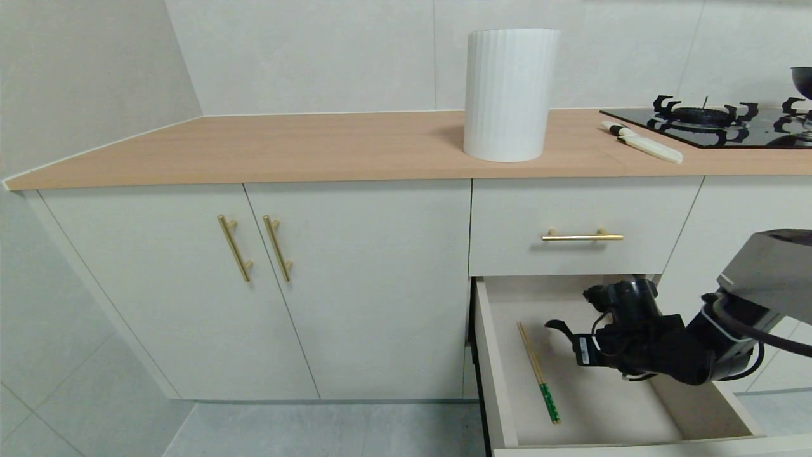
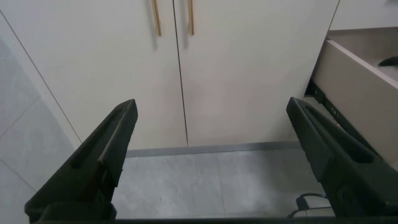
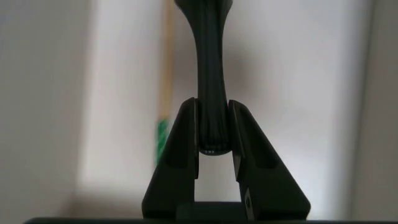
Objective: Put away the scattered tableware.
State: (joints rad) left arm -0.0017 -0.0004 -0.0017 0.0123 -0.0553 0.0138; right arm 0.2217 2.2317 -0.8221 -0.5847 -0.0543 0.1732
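Over the pale open drawer (image 1: 496, 362), your right gripper (image 3: 212, 106) pinches a slim black utensil (image 3: 208, 50), likely to join the green-tipped wooden chopsticks (image 1: 538, 371) just beside it.

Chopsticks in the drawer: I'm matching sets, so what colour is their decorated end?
Green, on light wooden chopsticks; the head view shows it best.

Before me, a wooden counter (image 1: 285, 146) carries a white canister (image 1: 510, 95), a knife (image 1: 642, 141) and a hob (image 1: 717, 127), while chopsticks (image 1: 538, 379) lie in the open drawer (image 1: 491, 362) below.
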